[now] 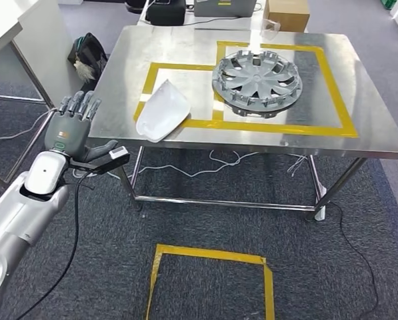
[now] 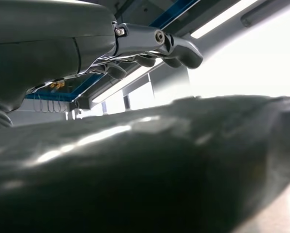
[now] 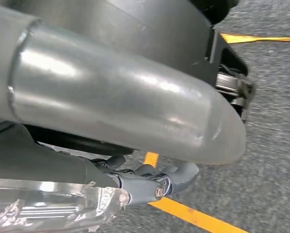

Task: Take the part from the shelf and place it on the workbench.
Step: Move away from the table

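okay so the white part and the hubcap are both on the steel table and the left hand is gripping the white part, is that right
Not quite. The left hand holds nothing: in the head view it hangs off the table's near left corner with fingers spread, apart from the white part. The rest stands: the white part and the hubcap both lie on the steel table.

High head view over workbench (image 1: 297, 143); wrist close-ups.

On the stainless-steel workbench (image 1: 367, 127), ahead and right of the silver-armed left hand (image 1: 71, 130), lies the white curved plastic shell (image 1: 163, 111) — nearest the hand — with the grey spoked wheel cover (image 1: 257, 80) further right, just beyond it.
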Tool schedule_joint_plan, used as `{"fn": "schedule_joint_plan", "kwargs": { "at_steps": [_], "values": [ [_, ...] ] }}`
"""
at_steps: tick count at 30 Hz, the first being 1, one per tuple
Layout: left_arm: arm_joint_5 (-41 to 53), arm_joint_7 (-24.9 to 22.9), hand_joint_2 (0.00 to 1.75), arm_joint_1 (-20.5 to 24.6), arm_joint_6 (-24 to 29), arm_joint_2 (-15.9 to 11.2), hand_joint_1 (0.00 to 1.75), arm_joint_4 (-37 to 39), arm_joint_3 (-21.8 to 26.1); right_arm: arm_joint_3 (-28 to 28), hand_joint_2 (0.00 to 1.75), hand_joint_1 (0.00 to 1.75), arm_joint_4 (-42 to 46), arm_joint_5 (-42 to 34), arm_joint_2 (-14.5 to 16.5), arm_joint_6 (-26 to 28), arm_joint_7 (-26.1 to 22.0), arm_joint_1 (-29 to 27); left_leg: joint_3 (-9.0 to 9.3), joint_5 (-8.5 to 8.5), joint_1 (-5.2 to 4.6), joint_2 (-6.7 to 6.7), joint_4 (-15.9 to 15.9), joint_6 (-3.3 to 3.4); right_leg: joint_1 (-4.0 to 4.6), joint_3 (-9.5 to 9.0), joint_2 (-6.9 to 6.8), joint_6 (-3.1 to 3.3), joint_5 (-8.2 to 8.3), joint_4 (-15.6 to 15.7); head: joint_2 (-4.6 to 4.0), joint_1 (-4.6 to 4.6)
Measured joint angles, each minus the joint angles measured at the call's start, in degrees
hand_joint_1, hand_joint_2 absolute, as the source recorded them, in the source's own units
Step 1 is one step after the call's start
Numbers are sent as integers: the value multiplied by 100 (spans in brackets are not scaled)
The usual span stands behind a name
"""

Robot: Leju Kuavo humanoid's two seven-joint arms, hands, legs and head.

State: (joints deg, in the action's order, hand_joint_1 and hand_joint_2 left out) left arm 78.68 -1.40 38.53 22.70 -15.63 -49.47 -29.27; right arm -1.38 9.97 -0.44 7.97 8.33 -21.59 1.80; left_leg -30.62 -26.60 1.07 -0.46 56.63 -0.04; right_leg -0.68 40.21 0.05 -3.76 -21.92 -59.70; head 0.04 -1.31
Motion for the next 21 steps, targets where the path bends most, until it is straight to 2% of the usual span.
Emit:
{"fn": "schedule_joint_plan", "kwargs": {
  "at_steps": [2, 3, 4, 5, 6, 7, 8, 9, 10, 11, 13, 14, 15, 16, 18, 19, 20, 21],
  "values": [
    [10, 5, 0, 16, -27, 23, 0, 5, 0, 0, 0, 0, 0, -8, -4, -5, 0, 3, -149, 131, -13, 7, 0, 62, 5, 205, 0, -18, -591, -679, -1, 8],
    [19, 9, 0, 25, -45, 34, 0, 11, 0, 0, 0, 0, 0, -13, -7, -8, 0, 5, -235, 199, -27, 7, 3, 75, 9, 287, 0, -20, -817, -1088, -1, 8],
    [27, 12, 0, 30, -61, 46, 0, 19, -1, 0, 0, 0, 0, -18, -9, -10, -1, 7, -322, 267, -43, 7, 6, 82, 13, 320, 1, -14, -919, -1407, -1, 7],
    [36, 14, 0, 34, -75, 59, 0, 27, -2, 0, 0, 0, 0, -23, -11, -14, -4, 7, -406, 333, -57, 7, 8, 83, 19, 273, 1, -1, -884, -1553, -1, 7],
    [42, 16, 0, 41, -88, 74, 0, 34, -3, 0, 0, 0, 1, -29, -14, -25, -15, 9, -488, 399, -68, 6, 10, 78, 29, 119, 1, 22, -754, -1482, -1, 7],
    [47, 17, 0, 56, -101, 96, 0, 42, -7, 0, 0, 0, 1, -38, -17, -44, -32, 12, -560, 463, -76, 5, 11, 68, 43, -133, 3, 53, -611, -1216, -1, 6],
    [53, 17, 0, 83, -115, 119, 0, 48, -10, 0, 0, 0, 3, -46, -24, -68, -53, 19, -626, 523, -84, 3, 14, 51, 62, -450, 5, 88, -563, -806, -1, 7],
    [60, 18, 0, 122, -133, 145, 0, 54, -14, 0, 0, 0, 6, -55, -33, -96, -79, 27, -677, 580, -90, 2, 18, 29, 79, -758, 8, 117, -582, -371, -1, 0],
    [69, 16, 0, 169, -151, 174, 0, 60, -19, 1, 0, 0, 9, -62, -40, -120, -101, 32, -709, 637, -92, 3, 15, 3, 97, -962, 12, 140, -633, -46, -2, -4],
    [77, 13, 0, 217, -169, 202, 0, 66, -23, 2, 0, 0, 13, -68, -48, -137, -119, 35, -728, 693, -88, 5, 6, -27, 113, -1059, 16, 159, -690, 150, -1, -2],
    [89, 3, 0, 285, -193, 259, 0, 84, -42, 5, 0, 0, 15, -77, -57, -151, -138, 28, -745, 779, -74, 9, -27, -96, 118, -1008, 15, 222, -616, 215, -1, 6],
    [89, -1, 0, 305, -199, 279, 0, 95, -52, 8, 0, 0, 15, -79, -60, -150, -143, 29, -774, 717, -68, 9, -3, -133, 108, -971, 10, 268, -557, 227, 0, 6],
    [86, -6, 0, 322, -201, 292, 0, 109, -63, 13, 0, 0, 16, -80, -62, -149, -148, 29, -830, 543, -66, 10, 114, -168, 95, -921, 5, 312, -480, 243, -1, -6],
    [82, -11, 0, 340, -201, 300, 0, 124, -72, 20, 0, 0, 17, -81, -63, -148, -152, 32, -916, 275, -60, 12, 349, -197, 82, -860, 3, 342, -404, 252, -1, -18],
    [74, -23, 0, 378, -201, 317, 0, 154, -90, 32, 0, 0, 20, -81, -65, -147, -160, 27, -1133, -264, -54, 12, 1113, -245, 81, -692, 7, 362, -269, 253, -1, -40],
    [77, -31, 0, 388, -202, 325, 0, 169, -106, 37, 0, 0, 20, -81, -65, -147, -161, 23, -1204, -361, -53, 12, 1467, -260, 80, -604, 5, 358, -207, 252, -1, -39],
    [82, -39, 0, 392, -202, 329, 0, 186, -123, 42, 0, 0, 20, -81, -65, -147, -162, 20, -1210, -317, -52, 12, 1690, -269, 79, -520, 0, 352, -141, 250, 0, -40],
    [89, -51, 0, 395, -203, 331, 0, 202, -138, 46, 0, 0, 20, -81, -65, -147, -162, 18, -1126, -175, -51, 12, 1722, -271, 76, -442, -5, 341, -77, 248, 0, -39]
  ]
}}
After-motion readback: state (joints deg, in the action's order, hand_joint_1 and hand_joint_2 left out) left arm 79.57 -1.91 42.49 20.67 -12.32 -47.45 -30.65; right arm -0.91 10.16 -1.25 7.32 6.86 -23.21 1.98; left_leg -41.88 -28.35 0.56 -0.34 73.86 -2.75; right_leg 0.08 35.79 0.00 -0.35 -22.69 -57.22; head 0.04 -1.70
